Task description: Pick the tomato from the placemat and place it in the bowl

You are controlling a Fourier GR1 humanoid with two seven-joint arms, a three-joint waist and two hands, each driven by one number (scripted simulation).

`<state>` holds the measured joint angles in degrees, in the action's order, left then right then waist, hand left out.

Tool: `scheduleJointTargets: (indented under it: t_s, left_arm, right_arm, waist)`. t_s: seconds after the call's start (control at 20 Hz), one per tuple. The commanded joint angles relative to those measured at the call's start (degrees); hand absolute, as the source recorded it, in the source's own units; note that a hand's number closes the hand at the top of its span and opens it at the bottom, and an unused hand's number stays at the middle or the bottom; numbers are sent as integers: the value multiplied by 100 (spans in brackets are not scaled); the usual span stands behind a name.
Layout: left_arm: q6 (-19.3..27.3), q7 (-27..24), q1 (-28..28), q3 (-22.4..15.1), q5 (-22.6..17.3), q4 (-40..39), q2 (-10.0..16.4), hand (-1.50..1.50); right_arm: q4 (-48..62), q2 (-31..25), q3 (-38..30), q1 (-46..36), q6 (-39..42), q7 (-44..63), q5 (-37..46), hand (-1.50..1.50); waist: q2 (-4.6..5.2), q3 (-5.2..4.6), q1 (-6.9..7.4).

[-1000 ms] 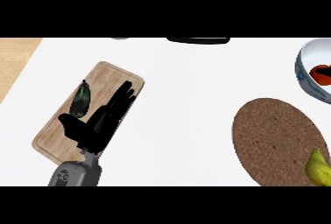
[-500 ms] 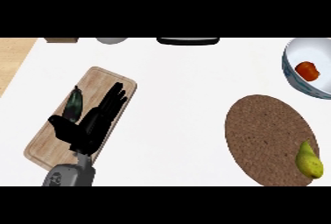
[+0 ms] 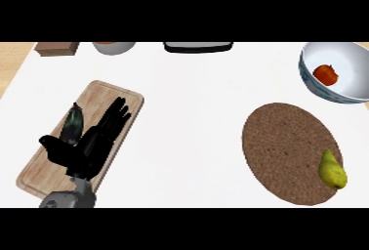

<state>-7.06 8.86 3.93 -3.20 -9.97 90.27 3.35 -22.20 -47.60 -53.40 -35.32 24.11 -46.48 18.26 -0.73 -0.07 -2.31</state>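
Observation:
The red tomato lies inside the white bowl at the upper right of the counter. Below it spreads the round brown placemat, with a yellow-green pear on its lower right rim. My left hand rests open at the lower left, fingers straight, above a wooden cutting board. A dark green vegetable lies on the board beside the fingers. My right hand does not show in the head view.
Along the far edge stand a brown block, a grey bowl and a black-and-white tray. A strip of wood surface shows at the far left beyond the white counter.
The view has shifted, so everything has slid left in the picture; the bowl with the tomato and the pear now show more fully. The left hand keeps its pose over the board.

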Motion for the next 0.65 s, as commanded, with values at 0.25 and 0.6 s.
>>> scheduleJointTargets:
  t_s: [0.25,0.6]
  left_arm:
    - [208,4,-164,79,76,117,-35,0]
    - [222,72,-150,260,20,161,100,0]
  right_arm:
    - [-957,306,-122,2314,1504,-1469,-624,150]
    - [-1877,1151,595,3934,1736,-1860,-650,150]
  waist:
    - [-79,-7,-391]
    - [-68,-4,-489]
